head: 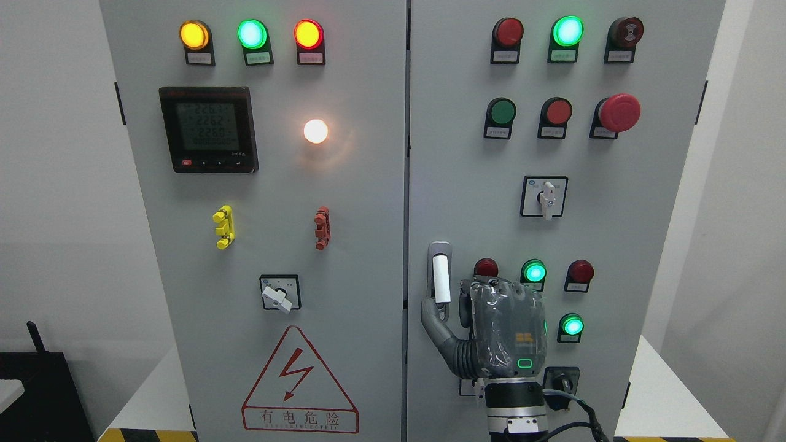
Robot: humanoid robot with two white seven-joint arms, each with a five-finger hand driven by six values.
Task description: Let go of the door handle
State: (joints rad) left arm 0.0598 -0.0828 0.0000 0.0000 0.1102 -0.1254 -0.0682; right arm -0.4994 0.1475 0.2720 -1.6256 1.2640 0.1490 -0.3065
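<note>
The door handle [440, 279] is a white lever in a grey recessed plate, upright at the left edge of the cabinet's right door [466, 184]. My right hand [451, 310] comes up from the bottom edge, right of the middle, with its back toward the camera. Its thumb [433, 319] is spread to the left, just under the handle's lower end. Its fingers [465, 302] sit to the right of the handle, pointing at the door. The hand is not closed around the lever. The left arm is out of view.
The right door carries red and green lamps and buttons, a red mushroom stop button [619, 112] and a rotary switch [544, 196]. The left door [270, 184] has a meter [207, 129], lamps, a selector switch [279, 294] and a warning triangle. A cable [577, 411] trails from the wrist.
</note>
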